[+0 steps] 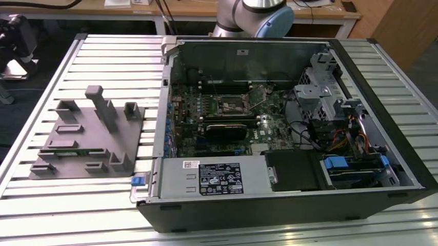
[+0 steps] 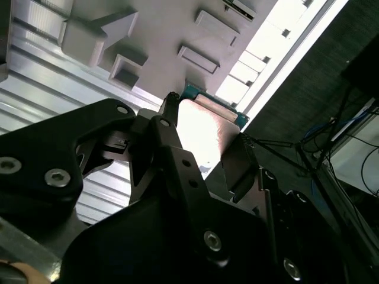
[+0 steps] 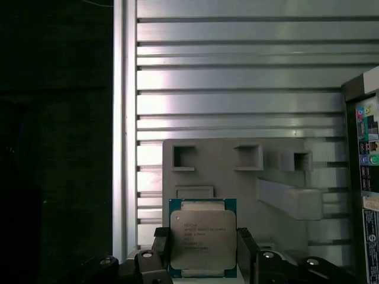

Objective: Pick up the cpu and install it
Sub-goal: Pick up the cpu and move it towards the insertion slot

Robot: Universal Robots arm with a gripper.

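Pincer: the gripper (image 3: 202, 247) is clenched on the cpu (image 3: 202, 229) — its fingers (image 3: 161, 251) press two opposite edges, and the silvery lid faces the first wrist view.
Cpu's place: in that grasp, over the grey holder tray (image 3: 219, 160) on the slatted table (image 3: 237, 77). It looks lifted clear of the tray, with a shallow square recess (image 3: 193, 191) just beyond it.
Step in hand: the pick looks done and the install is not. I judge this from the socket (image 1: 229, 105), which looks unfilled in the open computer case (image 1: 287, 210) at the exterior view's right of the tray.
What the install calls for: by my judgement, the chip held level and square to the socket, then seated without force.
Writing: small dark print on the cpu lid, a white label (image 1: 219, 177) on the power supply (image 1: 171, 179) and coloured marks on the case's rear panel (image 3: 367, 136) — none read off here.
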